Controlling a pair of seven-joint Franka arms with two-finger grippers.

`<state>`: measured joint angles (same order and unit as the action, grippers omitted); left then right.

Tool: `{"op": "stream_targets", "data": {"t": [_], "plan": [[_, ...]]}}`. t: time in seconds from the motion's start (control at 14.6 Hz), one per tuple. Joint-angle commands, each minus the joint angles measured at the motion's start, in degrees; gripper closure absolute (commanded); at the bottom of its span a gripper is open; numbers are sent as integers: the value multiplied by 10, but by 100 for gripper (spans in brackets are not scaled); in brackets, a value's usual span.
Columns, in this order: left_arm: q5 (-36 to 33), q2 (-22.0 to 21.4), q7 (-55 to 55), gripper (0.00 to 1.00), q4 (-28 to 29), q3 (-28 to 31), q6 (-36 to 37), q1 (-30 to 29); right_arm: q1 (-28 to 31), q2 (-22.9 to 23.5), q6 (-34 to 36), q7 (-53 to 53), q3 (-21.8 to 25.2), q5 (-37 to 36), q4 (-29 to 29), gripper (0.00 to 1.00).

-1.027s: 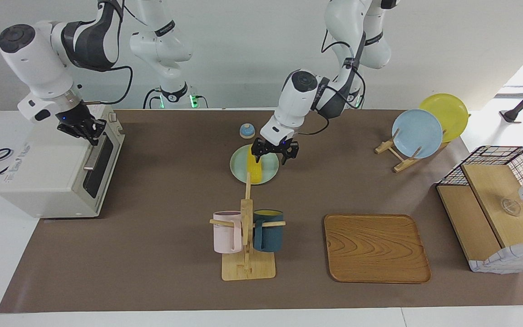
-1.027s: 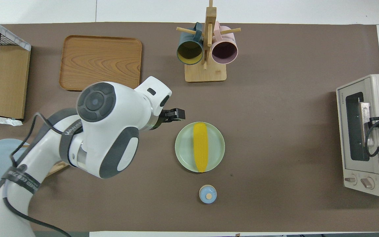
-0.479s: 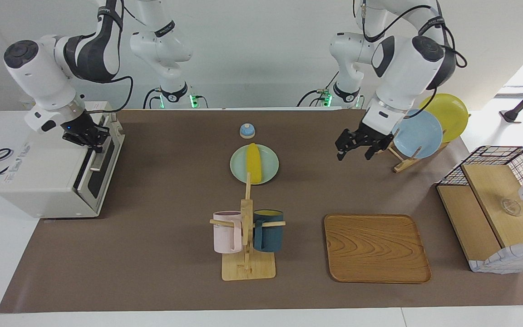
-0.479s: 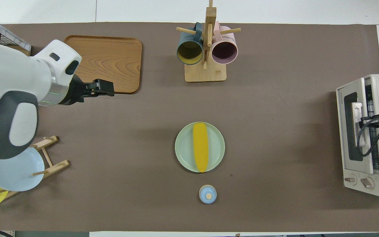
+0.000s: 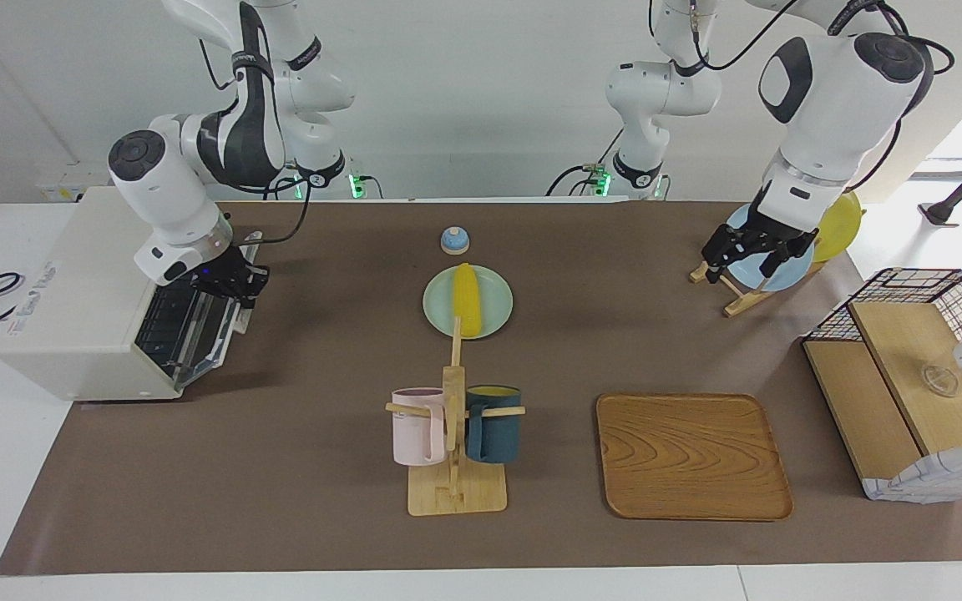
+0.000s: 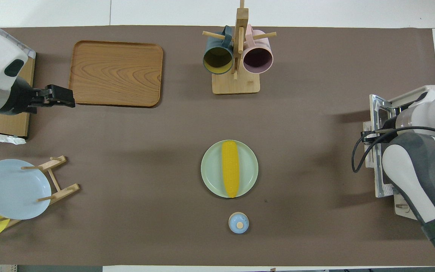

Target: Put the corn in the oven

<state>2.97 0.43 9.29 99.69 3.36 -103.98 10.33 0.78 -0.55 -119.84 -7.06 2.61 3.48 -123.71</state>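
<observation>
1. Presently the corn [image 5: 466, 299] lies untouched on a pale green plate [image 5: 495, 310] mid-bench, well apart from the oven [image 5: 88, 321] at the right arm's end.
2. Right pincer [image 5: 235, 284] is at the oven door's [image 5: 197, 338] raised edge, door lowered, rack exposed, evidently to admit the corn; whether its fingers clamp the handle cannot be told.
3. Left pincer [image 5: 754, 250], fingers apart and empty, hangs near the wooden tray's corner, waiting.

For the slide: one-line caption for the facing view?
Right gripper at the oven door, which hangs open; corn on its green plate; left gripper raised near the wooden tray's corner.
</observation>
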Motion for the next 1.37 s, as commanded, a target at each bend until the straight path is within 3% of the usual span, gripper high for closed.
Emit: {"op": "stream_targets", "data": {"t": [0.0, 0.41, 0.68, 0.82, 1.03, 1.3], "plan": [[-12, -6, -28, 0, -5, -7, 21, -12, 9, 27, -54, 1, 4, 8, -16, 100], [-12, -28, -26, 0, -6, -7, 33, -5, -44, 22, -151, 55, 2, 16, -86, 100], [-35, -42, -24, 0, -7, -11, 49, -5, -52, 27, -153, 63, 1, 19, -87, 100], [-37, -42, -25, 0, -14, -11, 55, -8, -76, 33, -143, 91, 0, 43, -68, 100], [-37, -35, -31, 0, -41, -10, 86, -15, -165, 53, -77, 191, 0, 72, 10, 100], [-35, -22, -61, 0, -45, -12, 100, -29, -280, 69, -79, 302, 0, 61, 61, 99]]}}
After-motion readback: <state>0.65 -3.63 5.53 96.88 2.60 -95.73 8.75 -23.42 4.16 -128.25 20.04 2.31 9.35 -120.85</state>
